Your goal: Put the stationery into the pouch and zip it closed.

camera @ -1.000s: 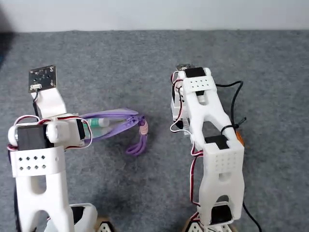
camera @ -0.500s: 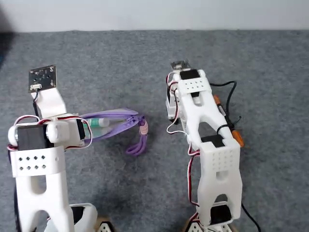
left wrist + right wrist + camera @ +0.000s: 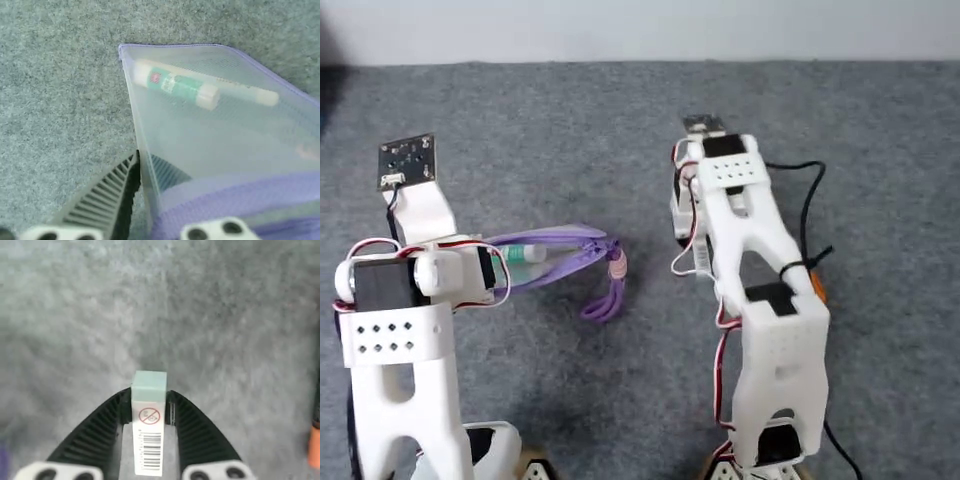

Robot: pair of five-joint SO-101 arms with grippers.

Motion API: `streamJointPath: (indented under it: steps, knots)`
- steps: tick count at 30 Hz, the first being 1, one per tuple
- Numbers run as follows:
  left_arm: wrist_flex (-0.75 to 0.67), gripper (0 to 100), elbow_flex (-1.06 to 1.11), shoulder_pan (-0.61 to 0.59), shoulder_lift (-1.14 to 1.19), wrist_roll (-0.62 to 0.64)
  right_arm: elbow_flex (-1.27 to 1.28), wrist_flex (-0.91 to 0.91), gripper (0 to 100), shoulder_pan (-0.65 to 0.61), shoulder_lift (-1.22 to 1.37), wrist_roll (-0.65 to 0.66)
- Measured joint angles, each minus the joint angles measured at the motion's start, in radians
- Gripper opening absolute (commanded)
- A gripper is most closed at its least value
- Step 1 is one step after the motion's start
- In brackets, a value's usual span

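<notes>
Soft, even light; faint shadows

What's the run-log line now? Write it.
left pincer: clamped on pouch | glue stick: inside pouch | right pincer: holds eraser | orange pen: outside pouch

— Where's the high camera?
— Fixed overhead, looking down across the grey carpet point(image 3: 620, 120).
— And the wrist cameras?
— Both hang close above that carpet, facing down; the left one shares the pouch point(image 3: 215, 150) with the high view.

Left gripper point(image 3: 142, 192) pinched on pouch point(image 3: 215, 150) edge, wrist turned inward; right gripper point(image 3: 148, 397) clamped on eraser point(image 3: 148, 427), arm stretched forward.
</notes>
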Motion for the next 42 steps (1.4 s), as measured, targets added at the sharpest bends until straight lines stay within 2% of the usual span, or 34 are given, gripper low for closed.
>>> streamJointPath:
  steps: [7,13,17,22,27,36,42]
  knots:
    - [0.000,1,-0.018,-0.008,0.002,0.000,0.000,0.164,0.9,-0.110,-0.318,0.000]
    - [0.002,1,-0.109,-0.009,0.003,0.000,0.005,0.187,0.8,-0.198,-0.608,-0.005]
    - [0.002,1,-0.147,-0.009,0.003,0.006,0.005,0.187,0.8,-0.275,-0.781,-0.064]
    - [0.002,1,-0.163,-0.009,0.003,0.034,0.005,0.112,0.8,-0.416,-0.956,-0.149]
    - [0.002,1,-0.163,-0.009,0.071,0.044,0.005,-0.011,0.8,-0.534,-1.066,-0.167]
    - [0.002,1,-0.187,-0.012,0.140,0.049,0.008,-0.084,0.8,-0.559,-1.208,-0.130]
    - [0.002,1,-0.187,-0.012,0.140,0.049,0.213,-0.100,0.8,-0.517,-1.372,-0.126]
